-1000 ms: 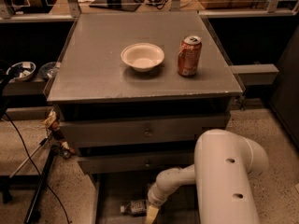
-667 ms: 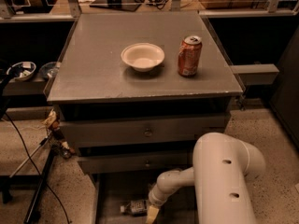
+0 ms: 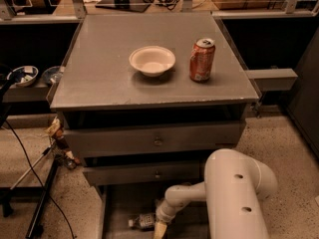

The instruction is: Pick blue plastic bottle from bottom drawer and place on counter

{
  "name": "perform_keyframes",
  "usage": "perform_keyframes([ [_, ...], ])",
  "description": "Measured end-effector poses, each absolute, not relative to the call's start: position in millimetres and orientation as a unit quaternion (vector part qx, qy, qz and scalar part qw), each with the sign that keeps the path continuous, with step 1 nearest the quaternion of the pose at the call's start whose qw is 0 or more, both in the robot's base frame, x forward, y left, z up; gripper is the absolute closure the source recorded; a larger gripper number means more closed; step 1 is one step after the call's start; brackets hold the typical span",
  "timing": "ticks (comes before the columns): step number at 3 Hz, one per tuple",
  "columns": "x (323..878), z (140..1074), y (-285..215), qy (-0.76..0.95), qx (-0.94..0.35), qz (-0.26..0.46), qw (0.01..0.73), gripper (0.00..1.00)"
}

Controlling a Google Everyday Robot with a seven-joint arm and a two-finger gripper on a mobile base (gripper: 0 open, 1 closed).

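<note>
The blue plastic bottle (image 3: 142, 221) lies on its side in the open bottom drawer (image 3: 115, 203), its white cap pointing left. My gripper (image 3: 160, 228) is down in that drawer at the bottom edge of the view, right next to the bottle's right end. The white arm (image 3: 234, 193) reaches in from the lower right. The counter (image 3: 99, 73) is the flat gray top of the cabinet above.
A white bowl (image 3: 152, 60) and an orange soda can (image 3: 202, 59) stand on the counter. Two upper drawers with small knobs (image 3: 157, 142) are partly pulled out above the bottom drawer. A tripod leg and cables (image 3: 42, 203) are on the floor at left.
The arm's large white link has shifted slightly left. The gripper stays beside the bottle in the bottom drawer, and the bottle has not moved.
</note>
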State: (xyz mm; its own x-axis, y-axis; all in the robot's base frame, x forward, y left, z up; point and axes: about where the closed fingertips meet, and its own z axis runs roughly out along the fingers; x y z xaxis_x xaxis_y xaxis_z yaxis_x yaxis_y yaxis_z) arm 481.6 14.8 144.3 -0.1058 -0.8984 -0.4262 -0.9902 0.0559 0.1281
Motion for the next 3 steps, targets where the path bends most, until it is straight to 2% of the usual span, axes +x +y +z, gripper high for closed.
perform_keyframes([
  [1,481.6,144.3,14.8,0.717,-0.658,0.197,0.117,0.00],
  [2,481.6,144.3,14.8,0.717,-0.658,0.197,0.117,0.18],
  [3,481.5,144.3,14.9,0.717,-0.658,0.197,0.117,0.42],
])
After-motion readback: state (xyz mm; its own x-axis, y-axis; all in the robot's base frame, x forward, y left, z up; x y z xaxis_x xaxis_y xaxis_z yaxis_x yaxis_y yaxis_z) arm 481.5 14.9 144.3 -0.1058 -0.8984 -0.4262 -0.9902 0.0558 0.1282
